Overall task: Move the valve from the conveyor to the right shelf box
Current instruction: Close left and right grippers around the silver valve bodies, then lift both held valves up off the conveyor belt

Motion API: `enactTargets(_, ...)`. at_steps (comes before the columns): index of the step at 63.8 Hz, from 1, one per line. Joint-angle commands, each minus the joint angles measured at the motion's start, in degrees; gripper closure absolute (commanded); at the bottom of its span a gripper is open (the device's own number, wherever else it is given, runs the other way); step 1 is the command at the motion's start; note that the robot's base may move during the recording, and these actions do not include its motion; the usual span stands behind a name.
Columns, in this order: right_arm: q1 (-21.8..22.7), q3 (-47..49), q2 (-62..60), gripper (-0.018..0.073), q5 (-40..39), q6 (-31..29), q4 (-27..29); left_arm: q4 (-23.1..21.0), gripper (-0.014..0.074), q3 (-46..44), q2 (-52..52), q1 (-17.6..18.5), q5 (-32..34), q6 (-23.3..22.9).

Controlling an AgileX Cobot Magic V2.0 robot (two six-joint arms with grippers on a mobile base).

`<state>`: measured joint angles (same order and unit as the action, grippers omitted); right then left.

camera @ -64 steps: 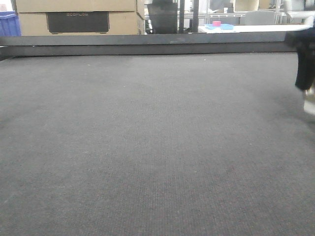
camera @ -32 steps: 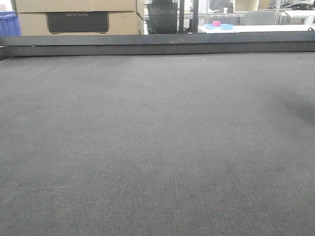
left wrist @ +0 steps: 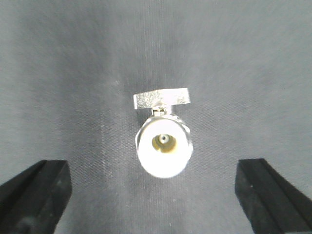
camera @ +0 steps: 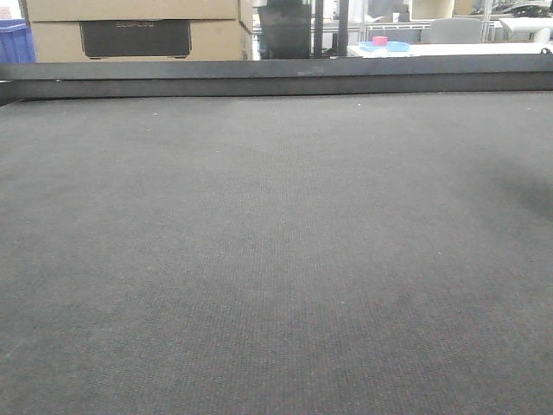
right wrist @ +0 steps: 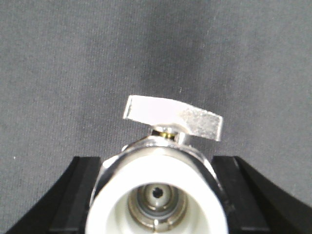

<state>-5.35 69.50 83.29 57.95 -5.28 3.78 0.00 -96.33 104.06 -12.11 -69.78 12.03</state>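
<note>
Grey metal with a white end, the valve (right wrist: pixel 158 197) is squeezed between the black sides of the right gripper (right wrist: pixel 158 207), with the conveyor (camera: pixel 276 259) behind it. The left gripper (left wrist: pixel 153 197) hangs wide apart over a second valve (left wrist: pixel 163 146) on the belt. It is best to grip firmly and carry it level and slowly to the right shelf box, which no view shows.

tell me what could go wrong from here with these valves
1. The right end effector clamps the held valve only across its rounded white end, so it may twist or slip out during transport.
2. The left end effector hangs open around a second valve lying untouched on the conveyor. If the belt runs, that valve could drift out from between the fingers.
</note>
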Motion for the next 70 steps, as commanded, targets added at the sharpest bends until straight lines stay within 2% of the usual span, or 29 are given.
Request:
enactTargets(1,0.0,0.2,-1.2,0.0711,-2.2,0.0,-0.6,0.0,0.0016,-0.7,2.1,-0.2,1.6,0.3)
enactTargets(16,0.0,0.2,-1.2,0.0711,-2.3,0.0,-0.6,-1.2,0.0016,-0.7,6.5,-0.2,4.3,0.3)
enactTargets(42,0.0,0.2,-1.2,0.0711,-2.9,0.0,-0.6,-1.3,0.0036,-0.4,10.2,-0.2,3.8,0.3)
enactTargets(49,0.0,0.2,-1.2,0.0711,-3.4,0.0,-0.6,-1.3,0.0163,-0.4,10.2,-0.2,3.8,0.3)
enactTargets(56,0.0,0.2,-1.2,0.0711,-3.6,0.0,-0.6,-1.3,0.0411,-0.4,10.2,-0.2,2.8,0.3)
enactTargets(63,0.0,0.2,-1.2,0.0711,-3.6,0.0,-0.6,-1.3,0.0701,-0.5,9.8,-0.2,1.7,0.3)
enactTargets(70,0.0,0.2,-1.2,0.0711,-3.6,0.0,-0.6,-2.9,0.0708,-0.5,8.1,-0.2,-0.1,0.3)
